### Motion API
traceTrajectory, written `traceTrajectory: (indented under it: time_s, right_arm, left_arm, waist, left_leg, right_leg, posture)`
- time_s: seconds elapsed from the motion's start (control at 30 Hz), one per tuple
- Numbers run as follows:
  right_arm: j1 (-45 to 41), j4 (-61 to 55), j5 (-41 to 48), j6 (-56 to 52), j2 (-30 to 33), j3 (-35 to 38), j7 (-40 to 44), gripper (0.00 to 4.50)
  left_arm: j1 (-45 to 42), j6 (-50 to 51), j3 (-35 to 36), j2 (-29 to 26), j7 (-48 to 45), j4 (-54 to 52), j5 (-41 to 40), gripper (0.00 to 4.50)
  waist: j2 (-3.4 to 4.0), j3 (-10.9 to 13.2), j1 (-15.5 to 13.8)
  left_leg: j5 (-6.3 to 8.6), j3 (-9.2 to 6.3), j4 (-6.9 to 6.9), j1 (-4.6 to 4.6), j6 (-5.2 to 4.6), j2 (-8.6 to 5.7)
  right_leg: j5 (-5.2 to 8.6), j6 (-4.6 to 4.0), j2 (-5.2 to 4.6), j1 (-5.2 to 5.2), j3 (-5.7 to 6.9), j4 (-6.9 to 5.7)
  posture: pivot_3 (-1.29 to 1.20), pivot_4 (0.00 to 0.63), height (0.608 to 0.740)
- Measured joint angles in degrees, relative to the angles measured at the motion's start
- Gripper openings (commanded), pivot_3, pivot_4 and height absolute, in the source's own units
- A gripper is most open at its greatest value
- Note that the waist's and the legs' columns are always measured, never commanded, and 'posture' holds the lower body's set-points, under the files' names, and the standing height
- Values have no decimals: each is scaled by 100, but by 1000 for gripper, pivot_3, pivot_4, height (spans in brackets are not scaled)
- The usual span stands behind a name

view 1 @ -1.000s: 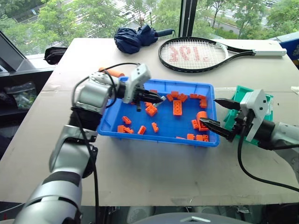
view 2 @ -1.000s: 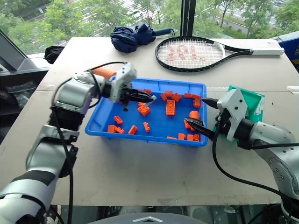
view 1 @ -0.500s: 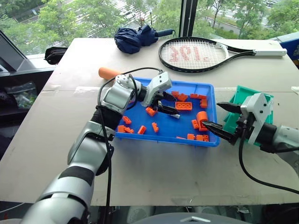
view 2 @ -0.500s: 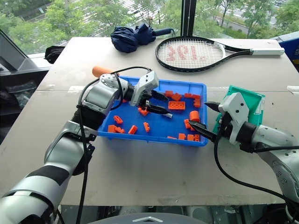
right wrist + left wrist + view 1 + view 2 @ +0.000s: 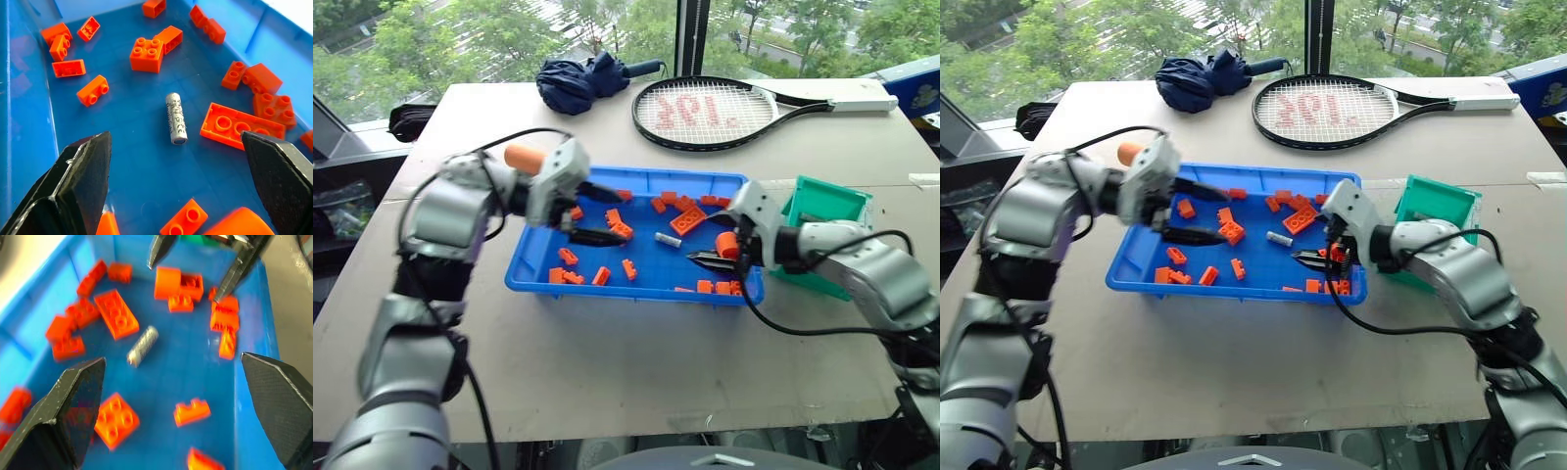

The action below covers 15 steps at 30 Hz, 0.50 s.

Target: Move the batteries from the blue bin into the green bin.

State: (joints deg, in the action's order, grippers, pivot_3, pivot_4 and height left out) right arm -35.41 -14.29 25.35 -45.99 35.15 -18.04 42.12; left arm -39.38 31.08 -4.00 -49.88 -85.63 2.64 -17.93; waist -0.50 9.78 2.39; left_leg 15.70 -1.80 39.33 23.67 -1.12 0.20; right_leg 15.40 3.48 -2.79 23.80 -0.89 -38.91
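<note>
Lying on bare blue bin (image 5: pixel 533 269) floor between wide-open left fingers (image 5: pixel 607 213) and right fingers (image 5: pixel 710 239), one battery (image 5: pixel 668 239)

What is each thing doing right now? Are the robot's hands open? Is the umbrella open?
Left hand: open, holding nothing, over the blue bin.
Right hand: open, holding nothing, over the blue bin.
Battery: lying flat on the bin floor, not held.
Bricks: scattered loose in the blue bin.
Green bin: upright beside the blue bin.
Umbrella: folded shut.
Racket: lying flat.

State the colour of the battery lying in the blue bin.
Silver-white with dark printing: the battery, clearest in the right wrist view.
</note>
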Motion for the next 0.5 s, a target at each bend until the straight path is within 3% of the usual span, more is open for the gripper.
traceTrajectory:
  time_s: [0.23,0.4,0.5]
  right_arm:
    - [-664,1009,-678,520,-511,-686,582,4237]
    - [-830,1500,-1104,905,-700,-967,899,4237]
    - [-886,1839,-1360,947,-885,-1078,941,3377]
  left_arm:
    - [1362,477,1008,-845,102,-1577,-755,4475]
    - [1982,912,1630,-1069,506,-2215,-1160,4475]
    - [2239,1109,1819,-1097,758,-2386,-1307,4500]
  waist:
    - [-4,2,-132]
    - [-4,2,-147]
    - [-4,2,-138]
  left_leg:
    - [8,1,6,6,-13,-5]
    - [9,-3,4,1,-15,-3]
    - [8,-3,4,2,-15,-3]
  right_leg:
    - [-1,2,-12,-1,5,3]
    - [-1,1,-8,-1,8,-2]
    - [-1,1,-5,0,8,-3]
  posture:
    - [0,150,740]
    - [0,150,740]
    - [0,150,740]
